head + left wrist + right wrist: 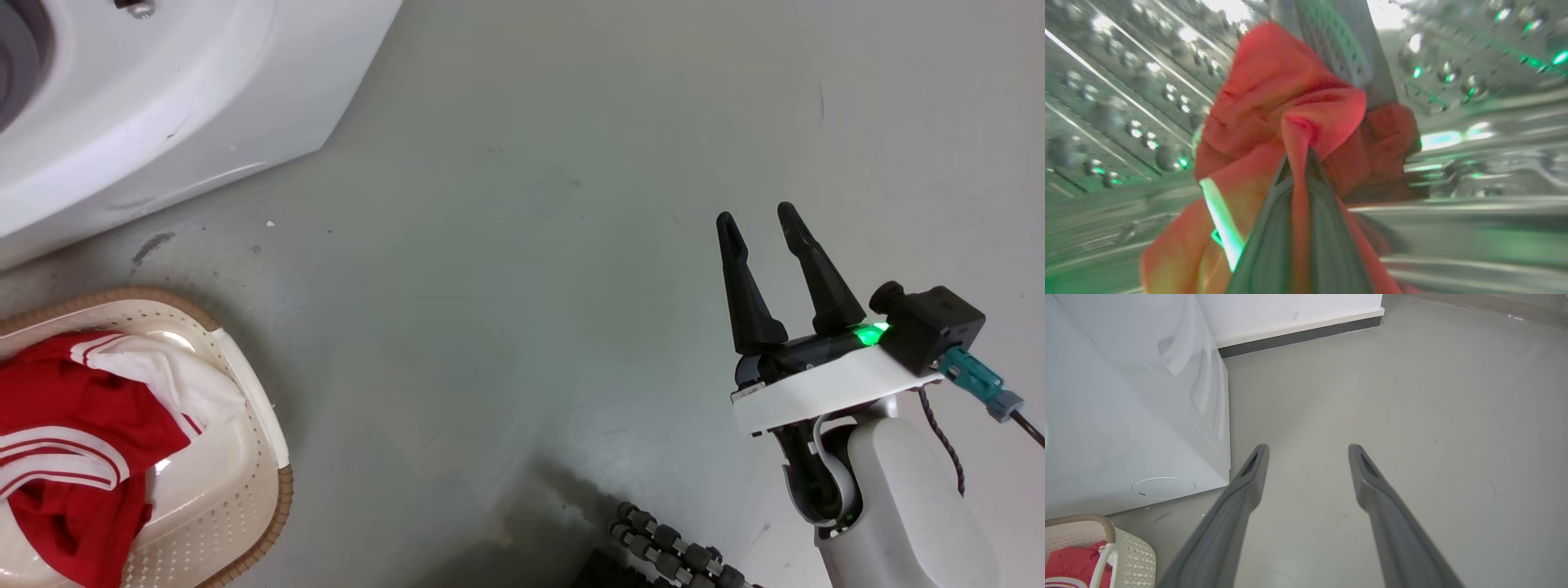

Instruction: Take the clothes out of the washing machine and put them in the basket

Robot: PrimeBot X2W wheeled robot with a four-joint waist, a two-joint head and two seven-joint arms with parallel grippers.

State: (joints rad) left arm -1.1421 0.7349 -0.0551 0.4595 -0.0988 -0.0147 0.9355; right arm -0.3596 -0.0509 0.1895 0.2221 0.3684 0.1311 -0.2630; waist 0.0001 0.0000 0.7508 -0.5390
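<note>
Inside the washing machine's perforated steel drum (1118, 106), my left gripper (1300, 157) is shut on a fold of a red garment (1274, 94) with a pale stripe. The white washing machine (163, 106) fills the upper left of the head view and shows its side (1126, 416) in the right wrist view. The cream basket (245, 457) with a brown rim stands on the floor at the lower left, holding red and white clothes (73, 425). My right gripper (759, 220) hangs open over bare floor, with nothing between its fingers (1249, 486).
Grey floor (531, 245) stretches right of the machine and basket. A white wall with a dark skirting (1298, 335) runs behind the machine. A ribbed black cable (669, 543) lies at the bottom edge near my right arm.
</note>
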